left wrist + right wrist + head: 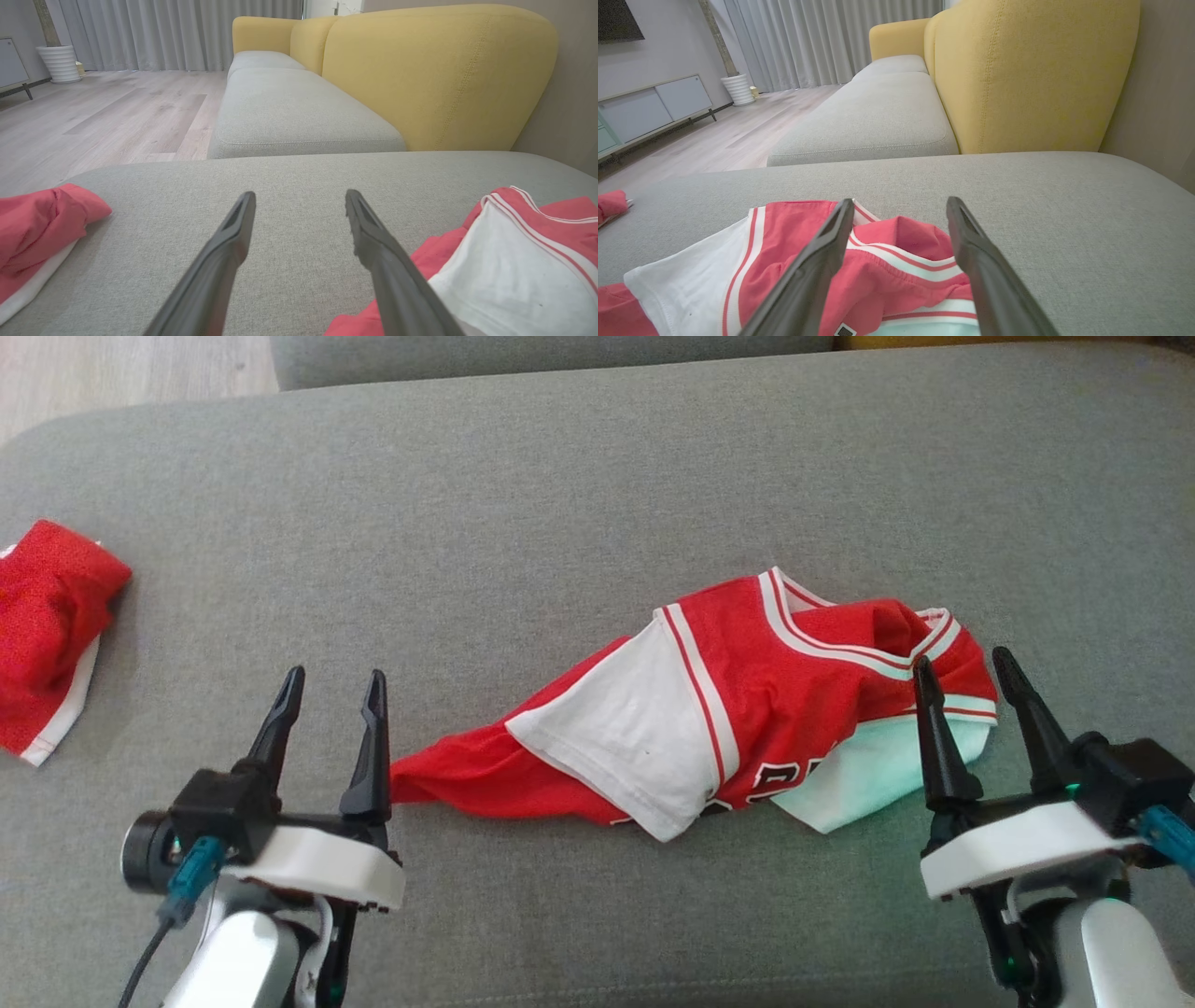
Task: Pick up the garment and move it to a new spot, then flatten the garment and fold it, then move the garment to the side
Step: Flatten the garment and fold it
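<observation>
Left fingers [372, 737] spread wide and holding nothing, my right fingers [936, 728] spread too, red and white shirt [794, 691] crumpled between them on the grey sofa seat [560, 476]

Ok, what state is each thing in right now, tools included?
Red and white jersey: crumpled, unfolded, lying on the grey sofa cushion.
Second red garment: bunched up at the cushion's left edge.
Left tool: open, empty, beside the jersey's left end.
Right tool: open, empty, at the jersey's right end.
</observation>
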Available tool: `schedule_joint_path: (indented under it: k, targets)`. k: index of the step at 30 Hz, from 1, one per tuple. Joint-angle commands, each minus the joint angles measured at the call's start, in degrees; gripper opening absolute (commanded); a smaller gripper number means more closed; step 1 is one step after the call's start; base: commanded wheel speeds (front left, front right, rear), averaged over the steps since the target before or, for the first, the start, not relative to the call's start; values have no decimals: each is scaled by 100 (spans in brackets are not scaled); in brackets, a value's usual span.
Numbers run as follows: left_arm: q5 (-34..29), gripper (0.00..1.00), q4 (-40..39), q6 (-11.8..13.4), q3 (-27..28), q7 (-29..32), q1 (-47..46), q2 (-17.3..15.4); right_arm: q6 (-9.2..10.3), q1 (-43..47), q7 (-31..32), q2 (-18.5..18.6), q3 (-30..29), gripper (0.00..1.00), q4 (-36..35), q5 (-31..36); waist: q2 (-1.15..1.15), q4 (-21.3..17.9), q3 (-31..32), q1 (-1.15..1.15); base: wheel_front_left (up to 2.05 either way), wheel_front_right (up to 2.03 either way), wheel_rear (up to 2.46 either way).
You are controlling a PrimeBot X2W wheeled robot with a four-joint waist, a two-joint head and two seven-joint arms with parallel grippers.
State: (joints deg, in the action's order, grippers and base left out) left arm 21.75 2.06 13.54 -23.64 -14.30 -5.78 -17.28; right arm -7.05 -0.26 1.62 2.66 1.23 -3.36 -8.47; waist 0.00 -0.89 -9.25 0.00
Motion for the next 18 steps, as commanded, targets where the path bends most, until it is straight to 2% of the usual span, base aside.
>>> schedule_joint_path:
  k: [1, 6, 9, 18]
  targets:
    - [-64, 100, -161, -29, 249, -69, -121, -50, -44, -64, 25, 21, 135, 100, -207, 60, 0, 10, 7, 0, 0, 0, 0]
    - [-82, 100, -106, -66, 262, -69, -119, -9, -44, -74, 85, 21, 232, 100, -195, 131, 0, 47, 12, 0, 0, 0, 0]
    - [-106, 100, -85, -95, 264, -69, -145, 23, -44, -148, 227, 21, 577, 100, -137, 225, 0, 103, -22, 0, 0, 0, 0]
    - [-179, 100, 39, -218, 256, -70, -338, 203, -44, -880, 1023, 142, 2812, 100, 673, 377, 0, 455, -158, 0, 0, 0, 0]
